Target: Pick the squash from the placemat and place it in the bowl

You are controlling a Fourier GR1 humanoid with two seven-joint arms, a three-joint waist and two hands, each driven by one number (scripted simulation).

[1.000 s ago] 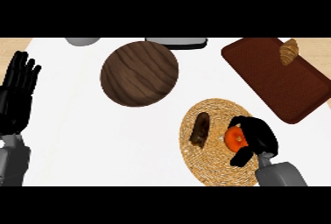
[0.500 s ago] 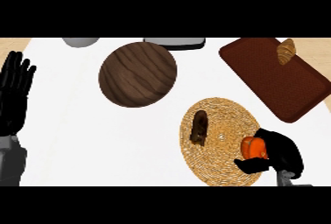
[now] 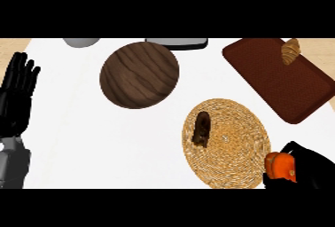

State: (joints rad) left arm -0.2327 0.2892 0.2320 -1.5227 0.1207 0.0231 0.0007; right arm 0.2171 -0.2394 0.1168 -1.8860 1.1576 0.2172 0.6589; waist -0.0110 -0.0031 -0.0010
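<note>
An orange squash (image 3: 281, 166) sits in my right hand (image 3: 309, 168), whose black fingers curl round it at the lower right, just off the right edge of the woven round placemat (image 3: 229, 153). A dark brown oblong item (image 3: 201, 129) lies on the placemat's left part. Up and to the left of the placemat stands the brown wooden bowl (image 3: 139, 74), with nothing in it. My left hand (image 3: 16, 99) rests open at the left edge, fingers up.
A dark brown rectangular tray (image 3: 278, 80) lies at the upper right with a croissant (image 3: 289, 50) on its far corner. A grey object (image 3: 81, 42) and a dark-rimmed item (image 3: 177, 42) sit at the counter's far edge.
My right hand has closed on the squash and pulled it down and to the right, off the placemat's middle toward its edge. The left hand barely shifted.
</note>
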